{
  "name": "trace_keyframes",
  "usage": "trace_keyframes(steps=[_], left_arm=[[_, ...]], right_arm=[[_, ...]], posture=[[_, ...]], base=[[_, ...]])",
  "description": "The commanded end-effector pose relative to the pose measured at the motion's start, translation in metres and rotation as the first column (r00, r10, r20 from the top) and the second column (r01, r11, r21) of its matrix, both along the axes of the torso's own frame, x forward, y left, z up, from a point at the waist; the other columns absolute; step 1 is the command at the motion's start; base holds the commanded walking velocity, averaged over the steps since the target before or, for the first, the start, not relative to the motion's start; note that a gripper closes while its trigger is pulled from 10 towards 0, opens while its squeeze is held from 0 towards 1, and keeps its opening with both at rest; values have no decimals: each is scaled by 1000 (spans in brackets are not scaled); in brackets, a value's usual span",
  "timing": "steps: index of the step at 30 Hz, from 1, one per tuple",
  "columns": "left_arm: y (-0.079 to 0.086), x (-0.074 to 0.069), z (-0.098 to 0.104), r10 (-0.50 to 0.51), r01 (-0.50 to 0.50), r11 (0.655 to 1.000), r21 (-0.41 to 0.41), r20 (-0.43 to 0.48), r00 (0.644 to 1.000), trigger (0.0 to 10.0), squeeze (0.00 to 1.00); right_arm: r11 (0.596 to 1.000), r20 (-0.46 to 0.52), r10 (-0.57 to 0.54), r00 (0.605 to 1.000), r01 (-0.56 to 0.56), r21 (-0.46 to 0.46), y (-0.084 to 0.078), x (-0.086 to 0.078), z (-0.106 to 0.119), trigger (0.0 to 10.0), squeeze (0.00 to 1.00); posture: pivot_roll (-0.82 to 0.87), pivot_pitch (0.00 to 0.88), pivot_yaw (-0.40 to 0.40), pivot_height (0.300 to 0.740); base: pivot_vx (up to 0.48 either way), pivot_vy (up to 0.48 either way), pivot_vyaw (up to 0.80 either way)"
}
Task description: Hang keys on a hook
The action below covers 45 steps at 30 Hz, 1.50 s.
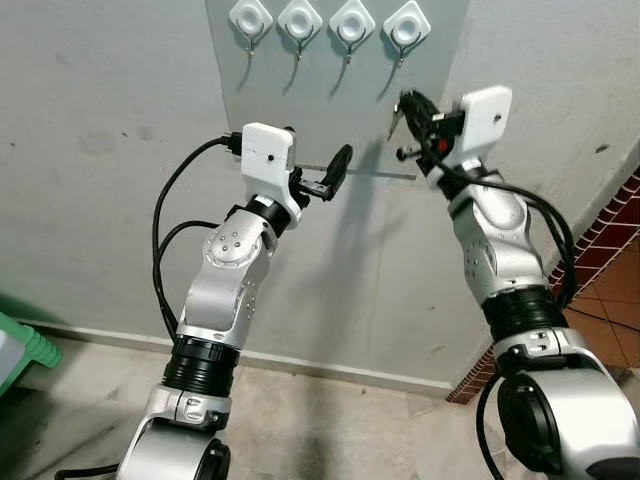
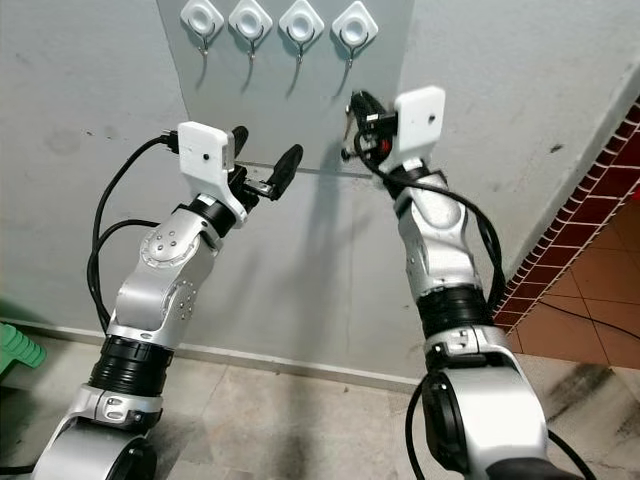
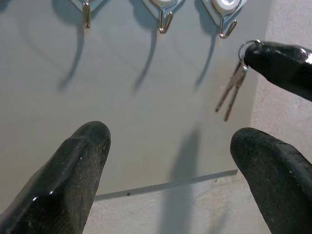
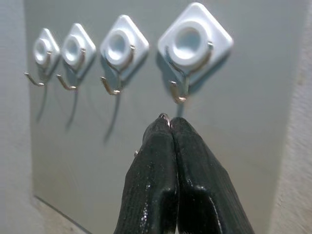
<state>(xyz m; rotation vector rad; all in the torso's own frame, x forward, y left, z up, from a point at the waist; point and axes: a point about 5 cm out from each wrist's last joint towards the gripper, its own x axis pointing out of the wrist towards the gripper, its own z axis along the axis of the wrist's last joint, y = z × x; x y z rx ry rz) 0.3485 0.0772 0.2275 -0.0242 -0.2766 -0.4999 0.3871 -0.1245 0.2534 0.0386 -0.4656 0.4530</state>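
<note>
1. A grey panel (image 1: pixel 340 110) is fixed flat on a pale wall (image 1: pixel 100 180), and along its top runs a row of four white diamond-shaped hook mounts, each with a small metal hook below it.
2. The right pincer (image 1: pixel 408 108) is raised to the panel, just under the rightmost hook (image 1: pixel 402 55). Its two black fingers (image 4: pixel 170 165) are clenched together, tip against tip, on the ring of the keys (image 3: pixel 233 90).
3. The keys dangle below the fingertips, close against the panel near its right edge. The left wrist view shows two slim metal blades hanging from a small ring pinched at the black fingertip.
4. In the right wrist view the key ring peeps out at the pressed fingertips, just beneath the curl of the rightmost hook and not on it; the pictures do not show whether ring and hook touch.
5. The left pincer (image 1: pixel 335 172) is held up before the lower part of the panel, to the left of the right one and lower. Its fingers are spread wide apart and grasp nothing.
6. A black cable (image 1: pixel 165 220) loops from the left wrist down along the silver arm.
7. A green object (image 1: pixel 25 350) sits at the left edge near the floor, and reddish brick tiles (image 1: pixel 610 240) edge the wall on the right.
</note>
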Motion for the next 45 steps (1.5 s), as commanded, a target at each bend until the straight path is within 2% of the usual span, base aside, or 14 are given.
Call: trace_keyframes(steps=[1, 6, 23, 36, 45], left_arm=[[-6, -2, 5, -32, 32, 999, 2, 14, 999, 10000, 0], [-6, -3, 3, -32, 32, 999, 4, 10, 999, 10000, 0], [-6, -2, 2, -32, 32, 999, -2, -1, 999, 10000, 0], [-5, -2, 2, -33, 33, 999, -5, -3, 999, 10000, 0], [-6, -3, 1, -33, 33, 999, -8, -6, 999, 10000, 0]], right_arm=[[999, 26, 27, 999, -28, 24, 1, 1, 10, 10000, 0], [997, 46, 65, 997, -66, 33, 4, 2, 14, 10000, 0], [991, 76, 67, 995, -75, 108, -1, 7, 25, 10000, 0], [988, 95, 101, 990, -111, 108, 2, 7, 29, 10000, 0], [980, 88, 100, 991, -113, 161, -1, 9, 31, 10000, 0]], posture=[[-18, 69, -3, 740], [-19, 72, -5, 740], [-22, 79, -5, 740], [-19, 77, -6, 740], [-19, 76, -8, 740]], base=[[0, 0, 0], [0, 0, 0], [0, 0, 0], [0, 0, 0], [0, 0, 0]])
